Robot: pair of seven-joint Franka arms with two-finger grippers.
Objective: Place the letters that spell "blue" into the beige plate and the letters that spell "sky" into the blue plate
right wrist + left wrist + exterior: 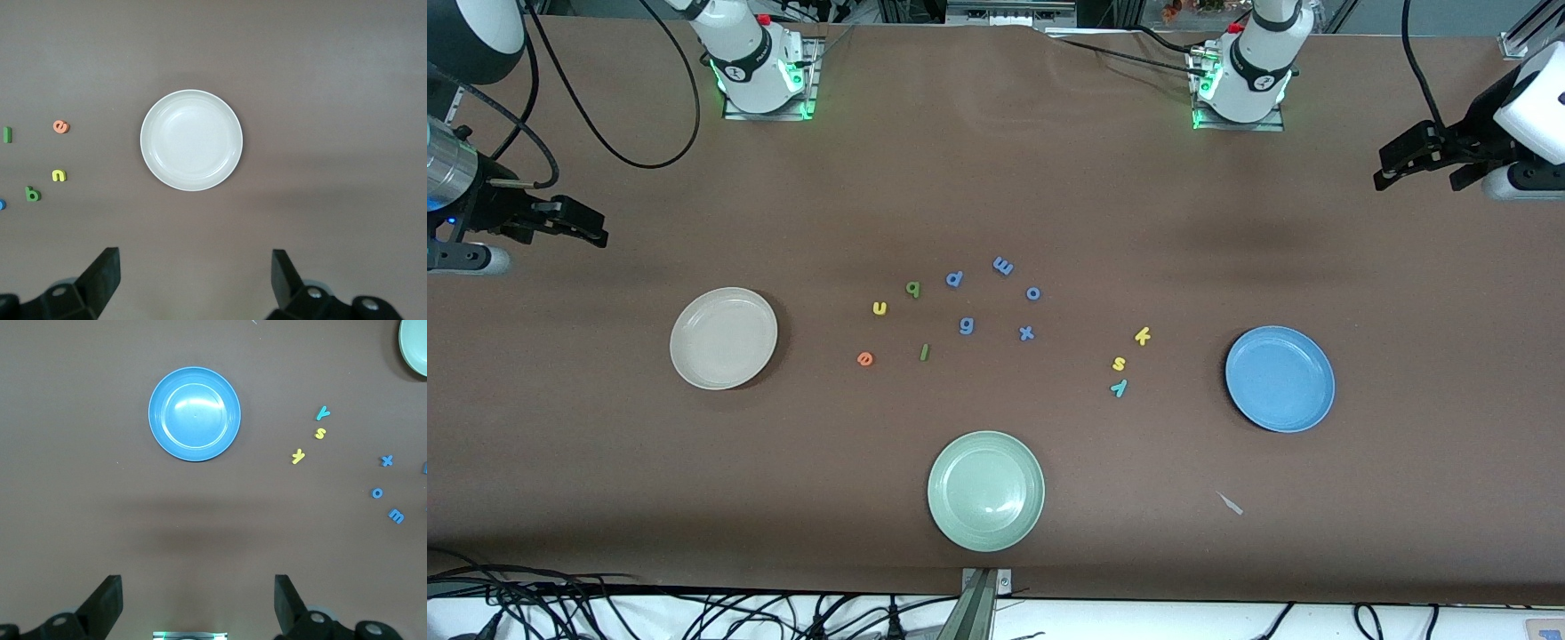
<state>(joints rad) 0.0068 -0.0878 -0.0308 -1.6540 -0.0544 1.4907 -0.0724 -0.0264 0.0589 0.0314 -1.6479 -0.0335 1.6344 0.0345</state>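
Note:
The beige plate [723, 338] [191, 140] lies empty toward the right arm's end, and the blue plate [1279, 379] [194, 413] lies empty toward the left arm's end. Beside the beige plate are the green b [912, 288], yellow u [879, 308], orange e [864, 358] and green l [924, 352]. Beside the blue plate are the yellow k [1142, 335], yellow s [1119, 363] and teal y [1119, 387]. My left gripper [1414, 169] [198, 600] hangs open over bare table at its end. My right gripper [578, 222] [195, 277] hangs open at its end. Neither holds anything.
A pale green plate [985, 491] sits nearest the front camera, mid-table. Several all-blue letters, among them p [954, 279], m [1002, 265] and x [1026, 332], lie between the two letter groups. A small pale scrap [1230, 503] lies near the blue plate.

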